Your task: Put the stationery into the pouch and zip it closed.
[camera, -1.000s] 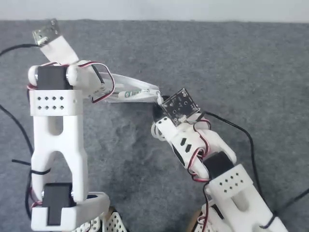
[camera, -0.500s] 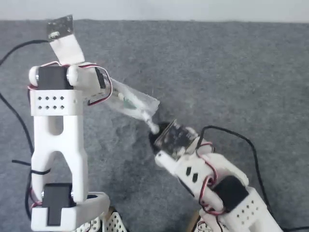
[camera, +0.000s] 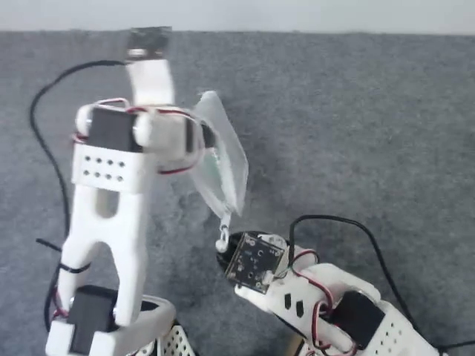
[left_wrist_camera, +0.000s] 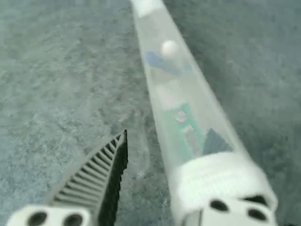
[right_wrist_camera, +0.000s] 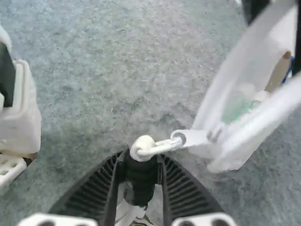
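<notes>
- Covering the table, a grey felt-like mat [camera: 371,111] lies under both arms.
- The left arm [camera: 104,215] stands tall on the left of the high view, with the pouch hanging at its top end, clear of the mat.
- The right arm [camera: 334,304] sits low at the near edge and points up toward the pouch's lower corner.
- The pouch [camera: 223,159] is thin, clear and soft. It looks light, floppy and rather slippery, so it likely needs a hold at the end away from the slider to keep the zip line taut.
- The left claw [left_wrist_camera: 150,160] looks spread: its toothed finger stands apart from the pouch, which runs along the other finger. How the pouch is fixed there cannot be made out.
- The stationery [left_wrist_camera: 181,117] is already inside, showing as a green-labelled piece and something blue through the plastic.
- The right claw [right_wrist_camera: 141,165] is pressed together on the zip pull [right_wrist_camera: 143,148], a small white bead on a short link. That is the right spot to grip, though so small a piece could slip free.
- The slider sits at the pouch's corner, so the zip seems near the end of its run.
</notes>
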Controlling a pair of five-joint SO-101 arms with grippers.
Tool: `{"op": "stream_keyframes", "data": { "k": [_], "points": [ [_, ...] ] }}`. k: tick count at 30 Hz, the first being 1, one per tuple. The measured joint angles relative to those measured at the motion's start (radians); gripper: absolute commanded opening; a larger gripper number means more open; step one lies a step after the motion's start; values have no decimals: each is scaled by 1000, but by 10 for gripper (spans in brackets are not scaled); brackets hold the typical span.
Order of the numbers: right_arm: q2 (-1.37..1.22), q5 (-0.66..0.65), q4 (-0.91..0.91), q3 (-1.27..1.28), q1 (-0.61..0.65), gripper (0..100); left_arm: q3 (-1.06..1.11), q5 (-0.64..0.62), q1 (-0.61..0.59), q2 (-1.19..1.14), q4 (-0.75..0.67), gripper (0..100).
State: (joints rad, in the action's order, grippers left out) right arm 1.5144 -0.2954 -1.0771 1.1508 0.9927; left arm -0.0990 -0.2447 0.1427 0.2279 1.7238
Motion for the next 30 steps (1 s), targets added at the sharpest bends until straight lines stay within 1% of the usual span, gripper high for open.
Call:
{"op": "stream_keyframes", "data": {
  "k": [3, 8, 11, 14, 17, 23, 28, 30],
  "points": [
    [43, 0, -31, 0, 5, 6, 11, 32, 75, 29, 0, 249],
    [143, 0, -75, 0, 5, 6, 92, 49, 189, 170, 0, 250],
    [193, 0, -89, 0, 5, 6, 164, 109, 258, 245, -3, 250],
    [233, 0, -89, 0, 5, 6, 236, 167, 319, 284, -35, 250],
    [245, 0, -89, 0, 5, 6, 255, 218, 362, 304, -40, 250],
    [253, 0, -91, 0, 8, 6, 255, 233, 381, 387, -43, 250],
    [253, 0, -91, 0, 5, 6, 255, 273, 381, 494, -37, 250],
    [253, 0, -91, 0, -28, 6, 255, 279, 374, 525, -26, 250]
  ]
}}
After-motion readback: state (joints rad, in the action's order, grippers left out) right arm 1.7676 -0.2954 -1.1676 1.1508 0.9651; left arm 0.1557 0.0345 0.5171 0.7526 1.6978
